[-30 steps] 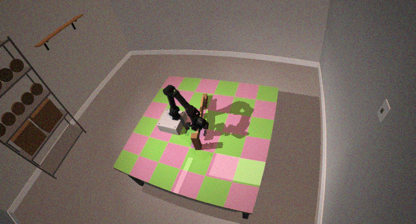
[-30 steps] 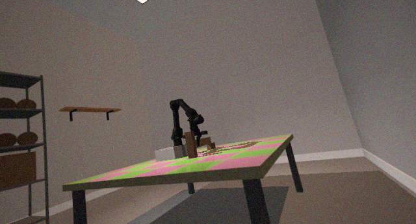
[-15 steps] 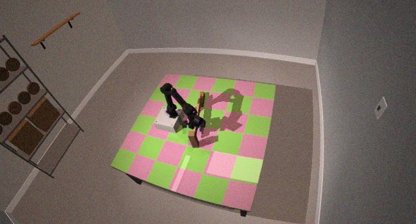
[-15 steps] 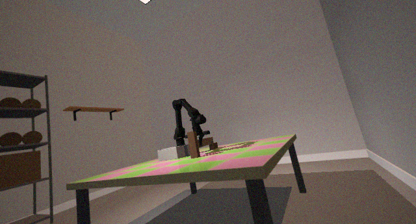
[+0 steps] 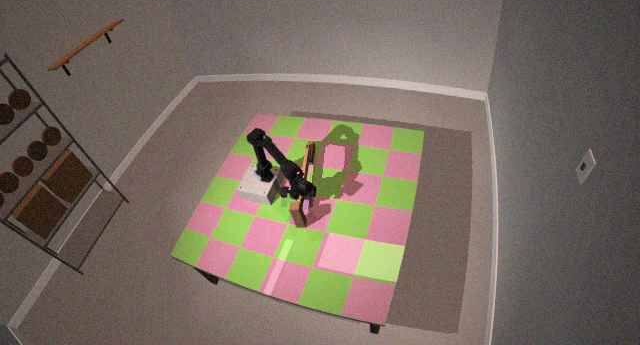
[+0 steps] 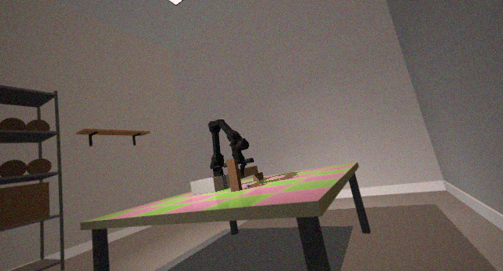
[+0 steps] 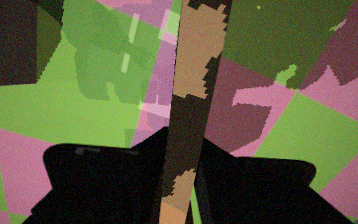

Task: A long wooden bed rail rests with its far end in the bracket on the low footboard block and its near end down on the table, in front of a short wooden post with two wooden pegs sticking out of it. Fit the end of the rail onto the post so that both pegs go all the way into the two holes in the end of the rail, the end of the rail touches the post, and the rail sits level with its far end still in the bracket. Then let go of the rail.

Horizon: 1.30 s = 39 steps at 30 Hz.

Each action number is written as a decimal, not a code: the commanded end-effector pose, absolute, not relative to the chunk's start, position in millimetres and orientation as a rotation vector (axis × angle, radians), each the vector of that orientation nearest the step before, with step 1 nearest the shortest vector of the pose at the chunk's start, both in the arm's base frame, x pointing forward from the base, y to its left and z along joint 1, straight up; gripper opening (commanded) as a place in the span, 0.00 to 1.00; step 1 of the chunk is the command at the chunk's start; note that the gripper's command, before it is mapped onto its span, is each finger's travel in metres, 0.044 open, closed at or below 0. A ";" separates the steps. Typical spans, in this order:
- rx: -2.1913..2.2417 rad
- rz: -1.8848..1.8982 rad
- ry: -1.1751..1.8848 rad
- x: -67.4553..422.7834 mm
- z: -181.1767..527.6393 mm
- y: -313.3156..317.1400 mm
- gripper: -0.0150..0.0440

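A plain storeroom-like room: grey walls, a metal shelving rack of round loaves and boxes, a wall shelf, and a checkered table.
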<state>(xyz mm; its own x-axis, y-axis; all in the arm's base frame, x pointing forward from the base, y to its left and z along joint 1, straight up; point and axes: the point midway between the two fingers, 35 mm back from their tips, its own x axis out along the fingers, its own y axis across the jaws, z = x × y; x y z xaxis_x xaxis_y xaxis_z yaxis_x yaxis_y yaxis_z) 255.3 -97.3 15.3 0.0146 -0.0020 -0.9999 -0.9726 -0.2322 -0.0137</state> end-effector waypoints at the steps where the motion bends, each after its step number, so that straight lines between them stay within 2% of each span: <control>1: -1.394 1.364 1.083 256.1 16.3 -99.7 0.25; 39: -1.395 1.364 1.083 258.8 16.7 -111.2 0.25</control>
